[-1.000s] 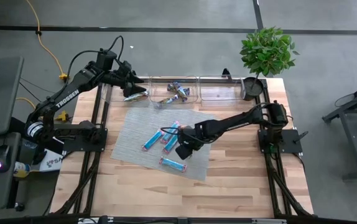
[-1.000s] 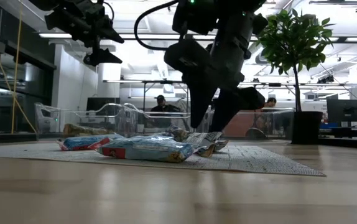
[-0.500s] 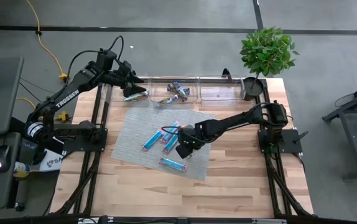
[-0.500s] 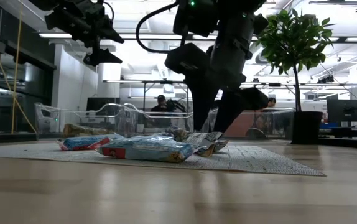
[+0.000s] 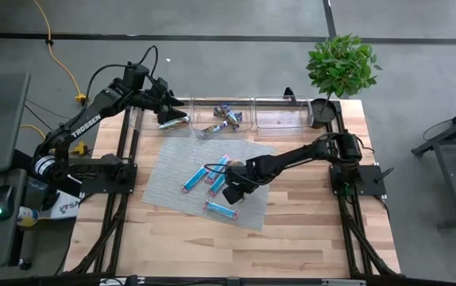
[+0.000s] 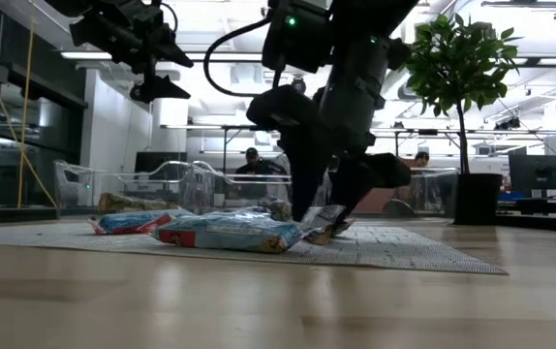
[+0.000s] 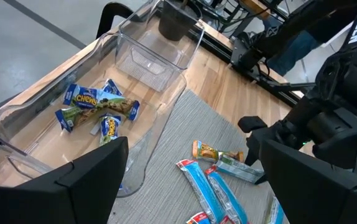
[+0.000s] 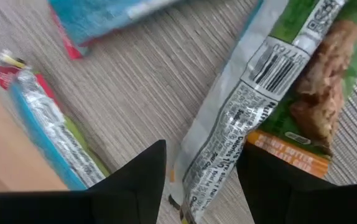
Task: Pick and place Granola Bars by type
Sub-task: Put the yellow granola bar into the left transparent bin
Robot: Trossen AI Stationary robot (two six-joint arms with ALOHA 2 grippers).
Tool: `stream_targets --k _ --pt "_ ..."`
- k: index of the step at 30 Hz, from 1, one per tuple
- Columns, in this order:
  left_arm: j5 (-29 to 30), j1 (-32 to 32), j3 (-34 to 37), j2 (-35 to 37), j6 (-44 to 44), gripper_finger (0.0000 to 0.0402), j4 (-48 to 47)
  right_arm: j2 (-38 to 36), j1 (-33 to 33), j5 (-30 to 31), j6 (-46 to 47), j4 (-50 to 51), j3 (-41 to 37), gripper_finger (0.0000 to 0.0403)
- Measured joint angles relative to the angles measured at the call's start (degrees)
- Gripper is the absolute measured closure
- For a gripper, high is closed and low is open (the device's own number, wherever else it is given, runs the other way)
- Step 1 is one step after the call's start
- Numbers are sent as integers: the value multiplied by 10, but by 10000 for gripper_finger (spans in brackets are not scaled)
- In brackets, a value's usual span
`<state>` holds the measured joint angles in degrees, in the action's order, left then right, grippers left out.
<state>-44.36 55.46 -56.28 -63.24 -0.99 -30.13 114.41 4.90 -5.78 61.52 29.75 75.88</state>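
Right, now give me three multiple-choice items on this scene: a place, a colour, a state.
1. Where does the plant stand? A) the table's far right corner B) on the mat C) in a bin
2. What colour is the mat? A) red B) grey C) yellow
3. How are the right gripper's fingers? A) shut on a blue bar B) hidden C) open around a green-and-silver bar
Answers: 1 A, the high view shows it there; 2 B, its weave is grey; 3 C, the wrist view shows the wrapper between them. The left gripper hangs open over the bins.
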Motion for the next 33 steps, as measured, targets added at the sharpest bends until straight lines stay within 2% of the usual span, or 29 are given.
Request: stream_targets --k 9,23,33 --pt "0 0 0 0 0 44 0 0 0 6 5 -13 0 232" --pt "0 0 0 0 0 44 0 -1 0 -13 6 -15 0 332" --pt "0 0 0 0 0 44 0 -24 -7 -58 -12 -73 0 352"
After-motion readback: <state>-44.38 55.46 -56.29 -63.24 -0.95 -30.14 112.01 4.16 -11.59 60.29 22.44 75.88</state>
